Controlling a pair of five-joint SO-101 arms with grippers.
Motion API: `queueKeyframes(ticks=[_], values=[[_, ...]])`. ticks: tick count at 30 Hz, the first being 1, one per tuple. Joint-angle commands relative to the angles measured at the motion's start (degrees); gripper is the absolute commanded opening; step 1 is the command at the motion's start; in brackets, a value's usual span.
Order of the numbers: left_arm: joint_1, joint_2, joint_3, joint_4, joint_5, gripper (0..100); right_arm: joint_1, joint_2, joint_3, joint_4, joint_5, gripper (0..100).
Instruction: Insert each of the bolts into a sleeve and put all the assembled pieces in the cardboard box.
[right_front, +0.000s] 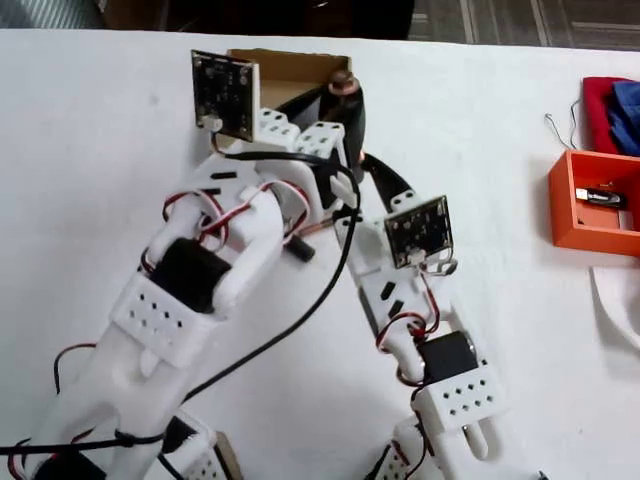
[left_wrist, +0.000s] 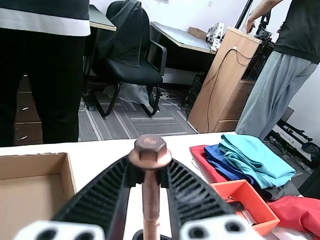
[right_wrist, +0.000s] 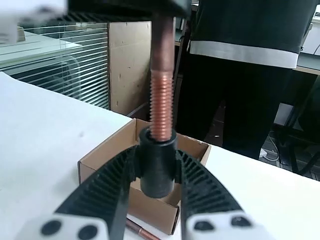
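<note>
- The left gripper (left_wrist: 150, 166) has its ribbed black fingers (left_wrist: 107, 192) clamped on a copper bolt (left_wrist: 149, 200), just under the hexagonal head. The bolt stands upright, head up.
- In the high view this gripper sits in the upper middle of the frame, and the bolt's head (right_front: 343, 82) shows over the right wall of the cardboard box (right_front: 290, 62).
- The right gripper (right_wrist: 157, 161) has its fingers (right_wrist: 102, 192) closed around a black sleeve (right_wrist: 158, 177), which is held upright.
- The bolt's threaded end (right_wrist: 161, 107) comes down from the other gripper and goes into the open top of the sleeve. Most of the thread is outside the sleeve.
- In the high view the right arm comes up from the lower right, and its fingers meet the left arm's near the centre of the frame, just below the box.
- The box stands open at the upper middle of the white worktop (right_front: 100, 150), close to the far edge. I cannot tell what lies inside it.
- A second copper bolt (right_wrist: 142, 232) lies flat on the worktop beside the box's near wall.
- A short black piece (right_front: 300, 250) lies on the worktop under the arms, near the centre. I cannot tell whether it is a sleeve.
- An orange tray (right_front: 575, 215) sits at the right edge of the high view, well apart from the box. A small dark item lies in it.
- Folded clothes (left_wrist: 250, 155) in red, blue and teal lie just beyond the tray.
</note>
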Motion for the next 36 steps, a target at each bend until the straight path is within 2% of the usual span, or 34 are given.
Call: queueKeyframes(ticks=[1,10,15,18,26,31,36], values=[[0.26,0.26,-2.95,-1.67,-2.02,3,-0.57,-1.54,-0.53,0.04,0.53,2.1],[0.26,0.44,-2.33,-1.14,-8.09,3,-0.48,-1.63,-0.53,0.04,0.53,2.1],[0.79,0.0,1.01,5.19,-12.22,3,-0.48,-1.63,-0.53,0.04,0.53,2.1],[0.79,-0.18,1.98,8.44,-12.04,3,-0.31,-1.63,-0.53,0.04,0.53,2.1],[1.85,-0.26,1.8,9.41,-11.96,3,-0.22,-1.63,-0.53,0.04,0.53,2.1],[4.92,-2.64,2.15,14.86,-12.13,3,-0.22,-1.63,-0.53,0.04,0.62,2.1],[3.08,-5.27,2.15,18.2,-12.04,11,-0.31,-1.63,-0.53,0.04,0.7,2.1]])
